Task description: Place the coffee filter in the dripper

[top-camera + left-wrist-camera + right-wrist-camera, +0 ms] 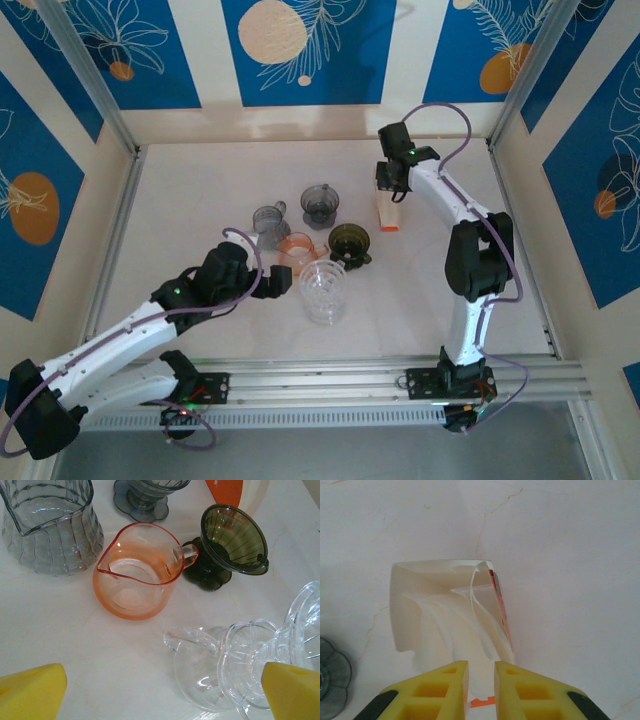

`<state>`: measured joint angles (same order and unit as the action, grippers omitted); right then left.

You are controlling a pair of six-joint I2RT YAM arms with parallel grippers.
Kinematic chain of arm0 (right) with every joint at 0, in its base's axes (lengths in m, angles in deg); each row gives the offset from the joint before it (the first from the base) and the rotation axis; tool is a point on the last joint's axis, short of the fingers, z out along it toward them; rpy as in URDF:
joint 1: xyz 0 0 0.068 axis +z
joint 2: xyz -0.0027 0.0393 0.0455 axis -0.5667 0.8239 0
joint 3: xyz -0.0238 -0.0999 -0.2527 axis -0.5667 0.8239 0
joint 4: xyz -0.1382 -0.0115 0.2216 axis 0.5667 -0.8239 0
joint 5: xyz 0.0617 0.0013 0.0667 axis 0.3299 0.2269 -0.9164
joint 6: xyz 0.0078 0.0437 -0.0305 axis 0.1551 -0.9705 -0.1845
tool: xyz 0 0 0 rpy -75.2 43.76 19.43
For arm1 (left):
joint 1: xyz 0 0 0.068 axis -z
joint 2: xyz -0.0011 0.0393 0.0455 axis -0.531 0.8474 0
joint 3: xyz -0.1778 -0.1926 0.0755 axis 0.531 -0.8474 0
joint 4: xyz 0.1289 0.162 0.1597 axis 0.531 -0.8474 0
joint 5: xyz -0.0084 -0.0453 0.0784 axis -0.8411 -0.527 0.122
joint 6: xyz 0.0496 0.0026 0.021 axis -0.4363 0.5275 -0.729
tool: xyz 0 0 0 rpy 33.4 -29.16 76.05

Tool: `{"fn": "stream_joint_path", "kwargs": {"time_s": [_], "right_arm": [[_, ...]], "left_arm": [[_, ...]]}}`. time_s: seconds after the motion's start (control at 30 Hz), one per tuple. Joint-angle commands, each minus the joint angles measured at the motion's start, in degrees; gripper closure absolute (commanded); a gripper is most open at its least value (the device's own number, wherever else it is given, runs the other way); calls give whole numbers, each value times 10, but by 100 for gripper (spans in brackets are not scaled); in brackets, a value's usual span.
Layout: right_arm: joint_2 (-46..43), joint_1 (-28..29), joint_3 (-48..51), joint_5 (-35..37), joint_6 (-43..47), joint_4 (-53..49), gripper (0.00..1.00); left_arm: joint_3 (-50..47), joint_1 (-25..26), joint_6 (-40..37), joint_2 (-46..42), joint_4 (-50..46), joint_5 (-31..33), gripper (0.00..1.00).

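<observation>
Right wrist view, item one: right gripper (481, 690), yellow fingers drawn close with only a thin slot between them, poised over the open mouth of the filter pack (445, 615). You cannot tell whether a filter edge is caught in that slot.

Item two: coffee filters (465, 630), white, fanned inside the pack. The pack stands right of the middle of the table (200, 180), toward the back, directly beneath this gripper.

Item three: left gripper (160, 695), fingers spread wide and holding nothing, with the clear dripper (250, 650) just beside its right finger.

Item four: pink server (135, 580) and olive dripper (235, 535), beyond.

Key relation: the filters lie under your right arm, while the drippers sit to its left and nearer the arm bases. The carry likely runs that way, and the left arm is nearer the clear dripper.
</observation>
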<state>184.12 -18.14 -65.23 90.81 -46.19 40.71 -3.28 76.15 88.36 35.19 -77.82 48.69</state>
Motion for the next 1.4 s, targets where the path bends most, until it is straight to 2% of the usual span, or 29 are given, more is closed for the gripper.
{"fn": "stream_joint_path", "kwargs": {"time_s": [0.0, 0.6, 0.77, 1.0, 1.37], "right_arm": [[12, -1, -20, 8, 12, -21, 78], [37, -7, -33, 5, 12, -24, 79], [40, -8, -35, 6, 13, -23, 84], [23, -8, -21, 16, 13, -12, 100], [-43, -6, 29, 19, 13, 12, 100]], "left_arm": [[-4, -8, 8, 0, 2, -11, 0], [-3, -12, 9, 9, 7, -16, 0], [-3, -13, 10, 11, 8, -19, 0], [-6, -15, 12, 12, 8, -20, 0], [-5, -16, 9, 7, 11, -25, 0]]}}
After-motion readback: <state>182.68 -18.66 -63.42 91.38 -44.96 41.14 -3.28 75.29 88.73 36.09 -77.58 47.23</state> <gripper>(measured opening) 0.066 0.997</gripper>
